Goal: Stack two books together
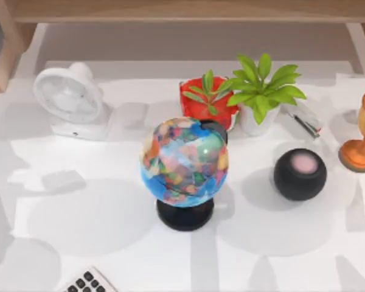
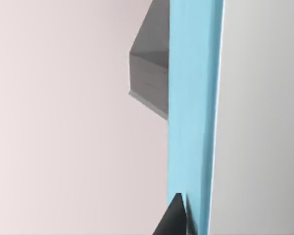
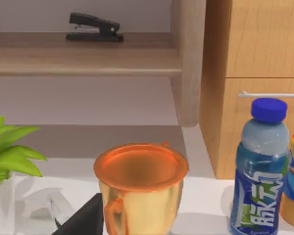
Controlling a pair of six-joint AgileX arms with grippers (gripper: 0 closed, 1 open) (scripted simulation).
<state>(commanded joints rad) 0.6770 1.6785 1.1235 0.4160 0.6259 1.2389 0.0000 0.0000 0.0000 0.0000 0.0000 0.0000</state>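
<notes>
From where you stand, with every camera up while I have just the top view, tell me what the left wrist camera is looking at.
Observer: A light blue book seen edge-on, with a grey book behind it.
Operator: Now report what is past the orange goblet on the right.
Observer: In the right wrist view, a blue-capped bottle stands beside the goblet.
Operator: Check the shelf above.
Observer: A black stapler lies on the wooden shelf.

A dark, matte, pointed fingertip point(image 2: 175, 215) is seen on the left gripper; another point(image 3: 85, 218) on the right.
</notes>
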